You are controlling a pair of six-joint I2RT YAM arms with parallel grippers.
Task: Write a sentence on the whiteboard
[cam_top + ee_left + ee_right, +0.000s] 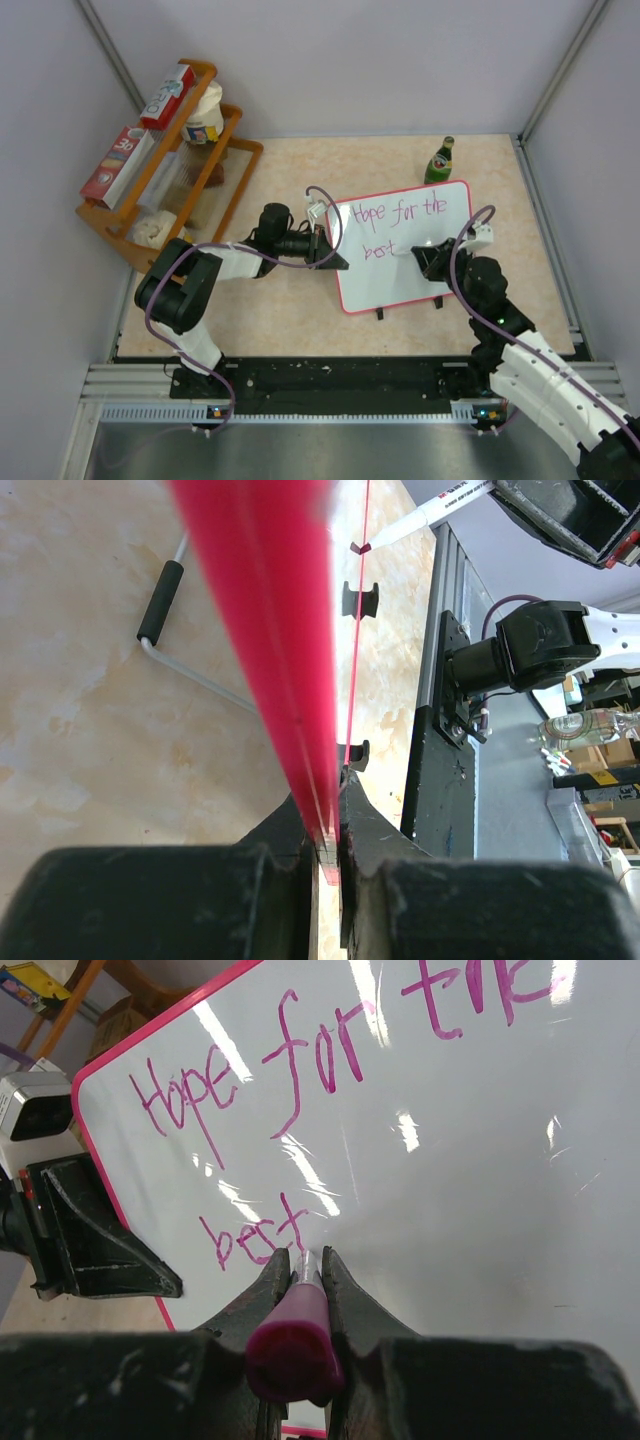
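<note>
Whiteboard (pixel 385 285) stands propped on the surface, left jaws clamped on its left rim; right jaws pinch the marker (pixel 297 1335), tip at the end of the sentence (pixel 400 212). Risk: a sideways drag smears the ink; a hard push twists the whiteboard in that clamp.

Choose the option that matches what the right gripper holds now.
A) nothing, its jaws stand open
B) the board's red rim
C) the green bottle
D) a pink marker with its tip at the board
D: in the right wrist view, the right gripper is shut on the pink marker, whose tip rests against the whiteboard.
</note>
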